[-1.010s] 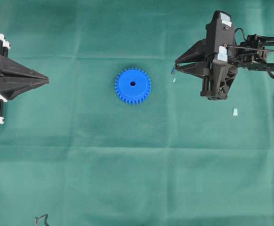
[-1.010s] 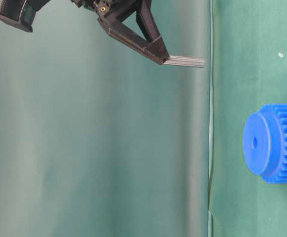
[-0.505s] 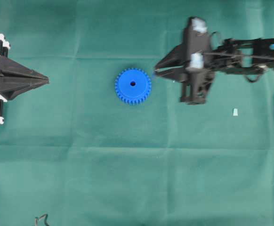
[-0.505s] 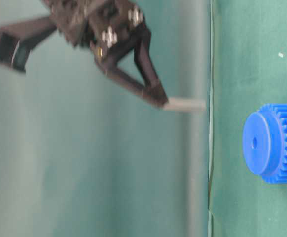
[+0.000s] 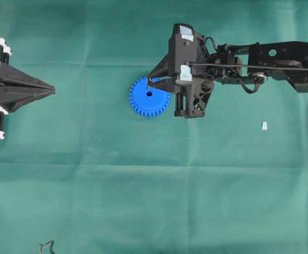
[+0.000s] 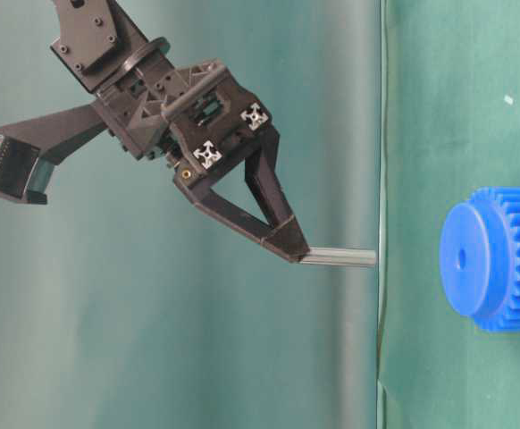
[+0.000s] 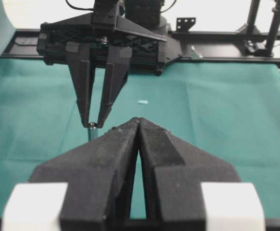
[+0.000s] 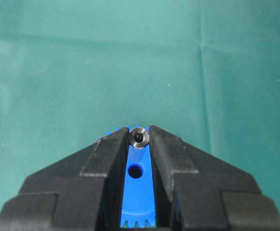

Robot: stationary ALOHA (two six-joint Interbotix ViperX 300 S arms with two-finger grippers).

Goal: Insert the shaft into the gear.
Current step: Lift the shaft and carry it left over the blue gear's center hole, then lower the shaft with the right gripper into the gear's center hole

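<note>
R gripper (image 8: 139, 144) clamps shaft (image 8: 139, 138) upright above gear (image 5: 149, 97); nudge tip over centre hole (image 8: 135, 171), keep vertical, then lower slowly

From my side cam the right gripper (image 6: 294, 246) has its black fingertips (image 6: 282, 234) pinched on one end of the shaft (image 6: 337, 257), a shiny grey pin sticking straight out toward the green cloth (image 6: 439, 116). The pin's free end hangs in the air, clear of the table. The gear (image 6: 497, 259) sits flat on the cloth, bright blue, hub and dark centre hole facing up at the pin. Shaft looks roughly lined up over the hole, not touching it. Tiny pale scrap (image 6: 508, 99) lies well off to one side.
</note>
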